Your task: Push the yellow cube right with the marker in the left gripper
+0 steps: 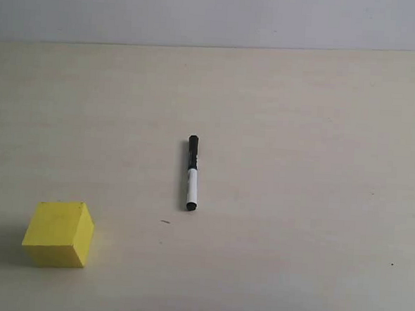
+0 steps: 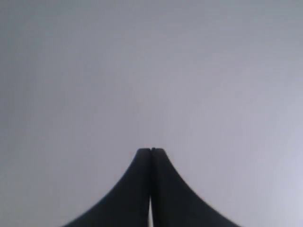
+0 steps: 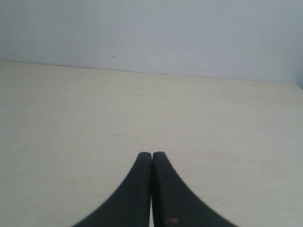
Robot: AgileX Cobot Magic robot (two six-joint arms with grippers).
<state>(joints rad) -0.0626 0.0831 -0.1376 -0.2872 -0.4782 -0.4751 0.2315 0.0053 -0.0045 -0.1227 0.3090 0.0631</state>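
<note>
The marker point(image 1: 191, 173) lies flat on the pale table point(image 1: 298, 168) near its middle, black cap toward the back, white barrel toward the front. The yellow cube point(image 1: 59, 234) sits at the front left, well apart from the marker. Neither arm shows in the exterior view. In the left wrist view my left gripper point(image 2: 151, 150) is shut with its black fingers pressed together on nothing, facing a plain grey wall. In the right wrist view my right gripper point(image 3: 152, 154) is shut and empty above bare tabletop.
A grey wall point(image 1: 216, 15) rises behind the table's back edge. A small dark speck point(image 1: 165, 222) lies on the table between the cube and the marker.
</note>
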